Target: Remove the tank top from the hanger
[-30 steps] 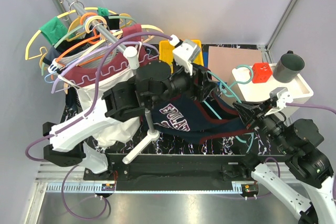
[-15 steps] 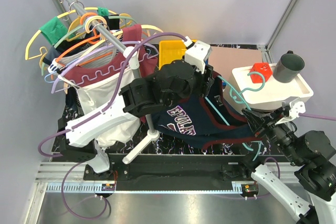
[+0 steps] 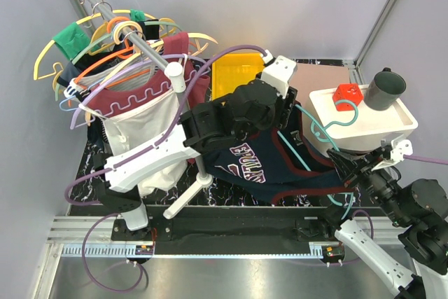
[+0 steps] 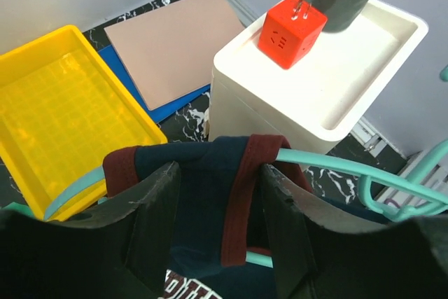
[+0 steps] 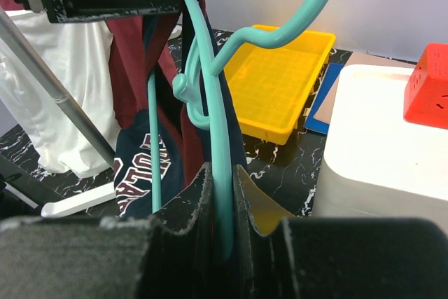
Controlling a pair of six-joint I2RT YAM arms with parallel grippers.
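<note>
hanger [image 5: 221,145] hook toward tray [image 5: 371,166], right hand [image 5: 221,181] pinching its arm, left hand [image 4: 218,174] closing on tank top [image 4: 203,197]

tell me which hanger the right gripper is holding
The teal hanger, pinched in the right gripper and threaded through the navy tank top. The other hangers, yellow, orange and lavender, all hang on the rail, away from it.

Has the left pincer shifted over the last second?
Yes. Closing on the tank top, the left pincer has moved right, off the yellow tray toward the white box.
</note>
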